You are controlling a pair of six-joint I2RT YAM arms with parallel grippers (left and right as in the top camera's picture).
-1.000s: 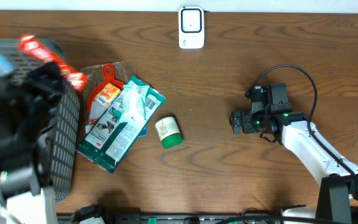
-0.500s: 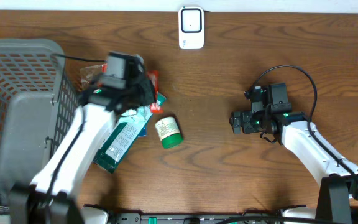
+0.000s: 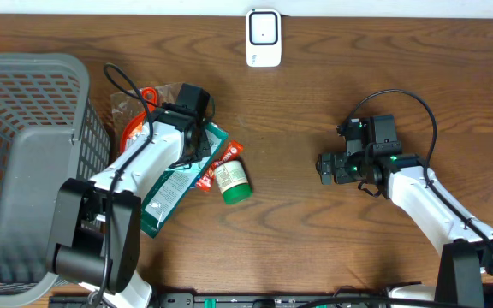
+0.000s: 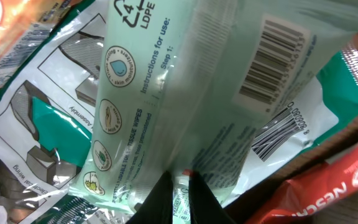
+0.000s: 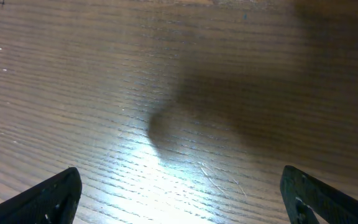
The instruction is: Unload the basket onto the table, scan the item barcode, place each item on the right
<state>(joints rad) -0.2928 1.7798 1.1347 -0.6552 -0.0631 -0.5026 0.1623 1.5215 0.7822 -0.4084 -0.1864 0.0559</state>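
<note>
Left gripper (image 4: 179, 196): jaws pinched together, tips down on the wipes packet (image 4: 185, 93). Cannot tell whether any film is caught.

Red sachet (image 3: 218, 164) lies loose just beside it, next to the green jar (image 3: 232, 181) and well apart from the scanner (image 3: 264, 38).

Right gripper (image 5: 182, 196): wide open, empty, over the table (image 5: 179, 74).

Risk: closed tips could snag or drag the pile and bury the barcodes.

Change: a second ago arm and sachet were over the basket (image 3: 32, 60). Now both are at the pile.

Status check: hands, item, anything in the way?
Left hand shut over wipes pack, barcode up. Right hand open, empty. Red sachet and green jar crowd the pile; white scanner at far edge.
</note>
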